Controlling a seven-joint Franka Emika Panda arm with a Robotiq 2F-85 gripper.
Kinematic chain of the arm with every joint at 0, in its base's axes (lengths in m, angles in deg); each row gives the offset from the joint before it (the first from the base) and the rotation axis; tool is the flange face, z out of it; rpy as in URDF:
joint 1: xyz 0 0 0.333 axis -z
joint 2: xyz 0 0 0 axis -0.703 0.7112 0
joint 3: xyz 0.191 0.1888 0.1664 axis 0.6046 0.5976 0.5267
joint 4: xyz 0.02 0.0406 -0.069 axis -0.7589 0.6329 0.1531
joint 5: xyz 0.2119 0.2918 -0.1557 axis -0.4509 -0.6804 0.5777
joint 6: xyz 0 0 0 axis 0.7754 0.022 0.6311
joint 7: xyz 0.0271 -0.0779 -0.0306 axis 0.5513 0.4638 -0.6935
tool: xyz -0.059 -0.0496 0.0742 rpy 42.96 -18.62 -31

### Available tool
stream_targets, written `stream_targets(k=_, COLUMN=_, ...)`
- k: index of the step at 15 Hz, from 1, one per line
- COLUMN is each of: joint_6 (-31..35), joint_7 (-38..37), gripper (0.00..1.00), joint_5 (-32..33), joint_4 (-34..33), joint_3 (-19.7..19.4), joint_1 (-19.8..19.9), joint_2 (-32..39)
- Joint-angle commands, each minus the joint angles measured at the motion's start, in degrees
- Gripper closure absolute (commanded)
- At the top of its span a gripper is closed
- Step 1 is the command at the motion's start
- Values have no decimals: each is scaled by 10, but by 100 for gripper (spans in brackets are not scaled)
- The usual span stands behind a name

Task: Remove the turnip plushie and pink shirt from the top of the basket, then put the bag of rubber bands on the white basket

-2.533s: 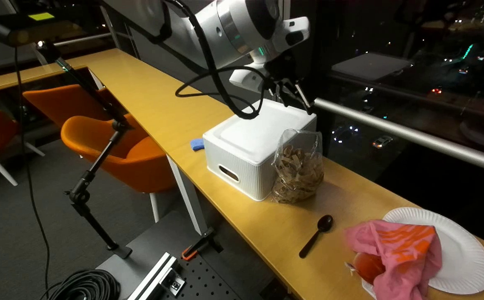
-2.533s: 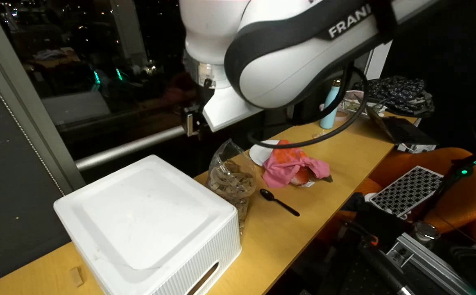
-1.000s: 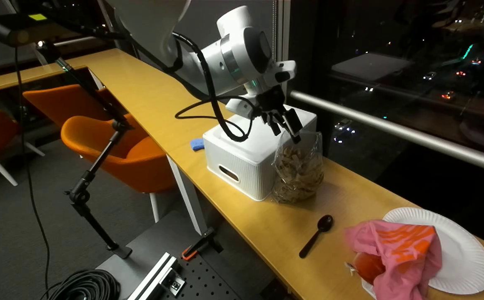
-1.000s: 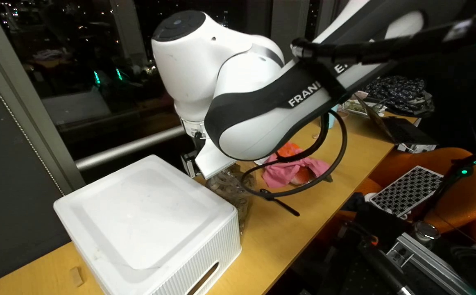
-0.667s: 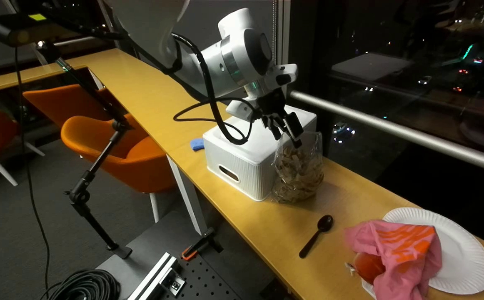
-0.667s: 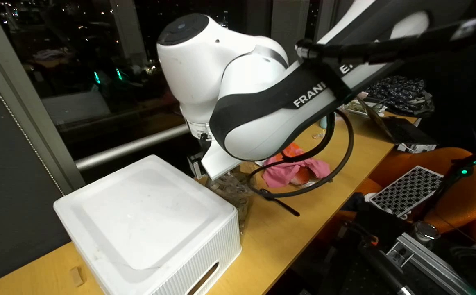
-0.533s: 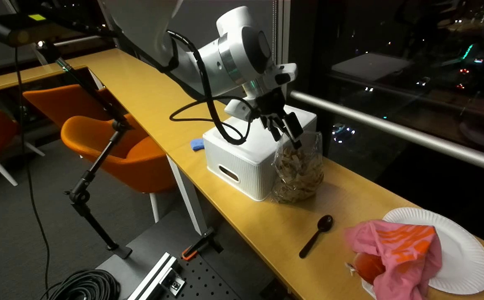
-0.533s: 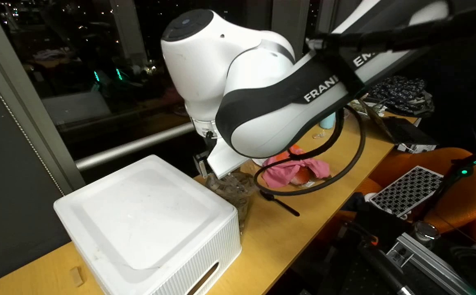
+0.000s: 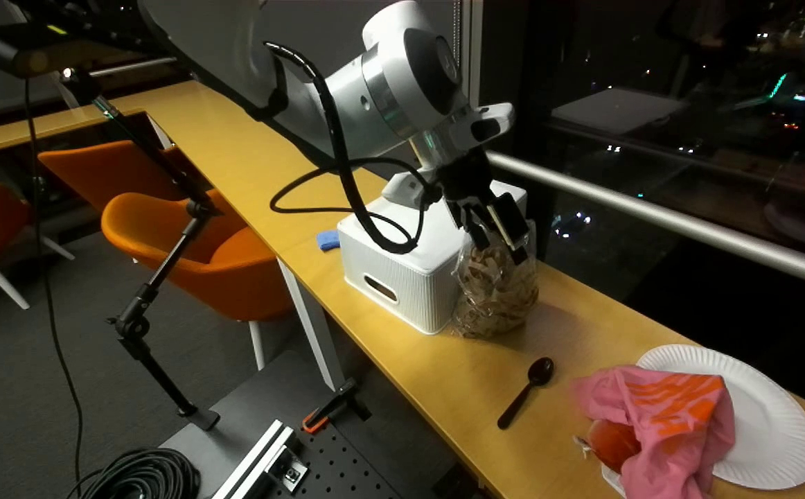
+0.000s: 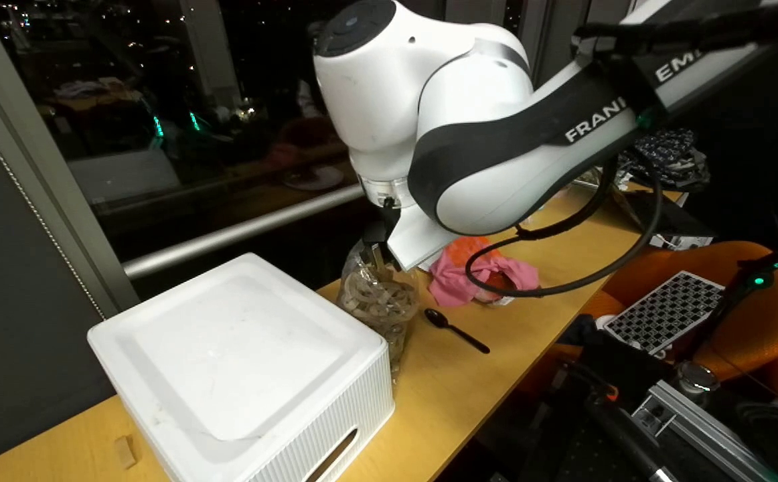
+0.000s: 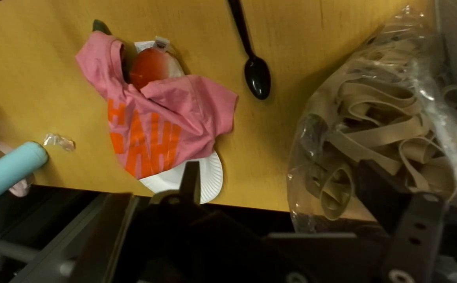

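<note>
White bskt [image 10: 235, 348]: top in both ext. views only; bag [image 11: 382, 118] in all.

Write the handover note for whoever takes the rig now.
Pincer: open, at the top of the bag; unclear whether it reaches inside.
Bag: on the table, beside the basket, not gripped.
Shirt: lying partly over the plate and the turnip.
Done: shirt and turnip are off the basket.
Left: grip the bag and put it on the basket.
</note>
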Motion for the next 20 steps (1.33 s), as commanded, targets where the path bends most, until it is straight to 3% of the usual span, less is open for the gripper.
stream_targets(k=1, joint_6=33, joint_7=-24, gripper=0, joint_5=35, joint_4=6, joint_3=7, joint_1=1, joint_2=-2)
stream_targets(k=6, joint_6=73, joint_7=-17, gripper=0, joint_5=18, joint_4=-1, joint_3=33, joint_1=-10, joint_2=-23)
stream_targets(k=10, joint_6=108, joint_7=-13, gripper=0, joint_5=16, joint_4=-16, joint_3=43, joint_1=-13, joint_2=4)
stream_targets(k=18, joint_6=127, joint_7=-15, gripper=0, joint_5=30, joint_4=-27, joint_3=31, joint_1=-21, joint_2=53)
stream_targets(k=19, joint_6=128, joint_7=-15, gripper=25, joint_5=29, joint_4=-28, joint_3=29, joint_1=-21, joint_2=57)
stream_targets(k=20, joint_6=129, joint_7=-15, gripper=28, joint_5=29, joint_4=-29, joint_3=27, joint_1=-22, joint_2=61)
